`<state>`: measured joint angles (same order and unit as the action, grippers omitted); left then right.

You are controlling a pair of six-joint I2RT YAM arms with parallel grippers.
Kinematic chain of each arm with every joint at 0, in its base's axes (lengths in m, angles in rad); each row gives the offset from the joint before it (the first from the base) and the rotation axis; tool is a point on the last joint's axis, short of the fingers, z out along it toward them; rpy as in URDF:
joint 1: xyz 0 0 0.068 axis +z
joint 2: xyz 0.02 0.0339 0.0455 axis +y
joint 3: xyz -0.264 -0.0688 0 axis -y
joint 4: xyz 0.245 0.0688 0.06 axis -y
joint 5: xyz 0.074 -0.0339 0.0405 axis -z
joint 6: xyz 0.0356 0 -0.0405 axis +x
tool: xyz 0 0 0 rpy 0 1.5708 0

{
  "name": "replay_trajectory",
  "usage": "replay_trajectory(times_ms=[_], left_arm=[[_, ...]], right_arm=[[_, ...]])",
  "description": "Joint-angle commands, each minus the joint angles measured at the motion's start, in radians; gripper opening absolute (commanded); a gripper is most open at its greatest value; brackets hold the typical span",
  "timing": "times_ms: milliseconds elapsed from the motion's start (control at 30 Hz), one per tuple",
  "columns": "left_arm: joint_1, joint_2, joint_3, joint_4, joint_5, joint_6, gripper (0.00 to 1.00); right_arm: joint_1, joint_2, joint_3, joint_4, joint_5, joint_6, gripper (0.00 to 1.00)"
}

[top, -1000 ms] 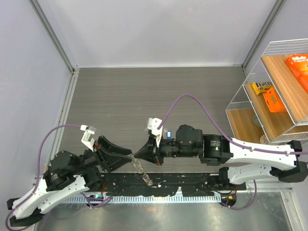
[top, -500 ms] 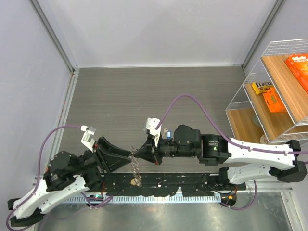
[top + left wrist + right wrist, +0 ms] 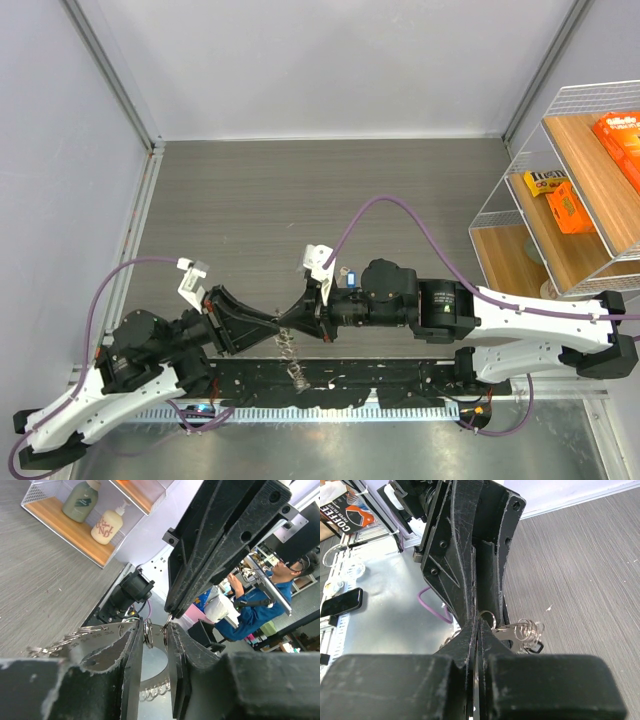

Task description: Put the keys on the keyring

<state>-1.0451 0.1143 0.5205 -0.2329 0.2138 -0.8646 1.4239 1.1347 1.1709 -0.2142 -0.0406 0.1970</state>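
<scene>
My two grippers meet tip to tip over the table's near edge in the top view. The left gripper [image 3: 272, 323] is closing on the keyring [image 3: 75, 647], a large silvery ring with small rings fringing its rim; part of it hangs below the tips [image 3: 291, 358]. In the left wrist view its fingers [image 3: 134, 650] straddle the ring's rim. The right gripper [image 3: 290, 318] is shut, tips against the left gripper's. In the right wrist view its tips [image 3: 479, 624] pinch a small ring beside the large ring's band. A small blue key head shows beside the right gripper in the top view.
A wire shelf [image 3: 520, 215] with orange boxes stands at the right edge. A black cable track [image 3: 400, 378] runs along the near edge between the arm bases. Purple cables loop over both arms. The grey table [image 3: 300, 200] lies beyond.
The hanging part of the keyring has swung left, then back a little right. My left gripper has shifted slightly right, against the right gripper's tips. The right arm has barely moved.
</scene>
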Motion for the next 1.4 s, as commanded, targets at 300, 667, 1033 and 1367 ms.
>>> replay_trajectory(times_ms=[300, 667, 1033, 1367], left_arm=[[0.002, -0.022, 0.001, 0.057, 0.013, -0.001, 0.14], [0.002, -0.030, -0.002, 0.052, 0.001, 0.024, 0.00], [0.000, -0.073, 0.029, -0.005, -0.062, 0.053, 0.00], [0.002, -0.064, 0.026, 0.038, -0.033, 0.098, 0.00]], right_arm=[[0.007, -0.041, 0.036, 0.081, -0.001, -0.005, 0.05], [0.007, -0.055, 0.027, 0.093, 0.008, -0.002, 0.05], [0.015, -0.136, -0.076, 0.102, -0.019, 0.001, 0.05], [0.035, -0.177, -0.157, 0.070, 0.037, -0.025, 0.28]])
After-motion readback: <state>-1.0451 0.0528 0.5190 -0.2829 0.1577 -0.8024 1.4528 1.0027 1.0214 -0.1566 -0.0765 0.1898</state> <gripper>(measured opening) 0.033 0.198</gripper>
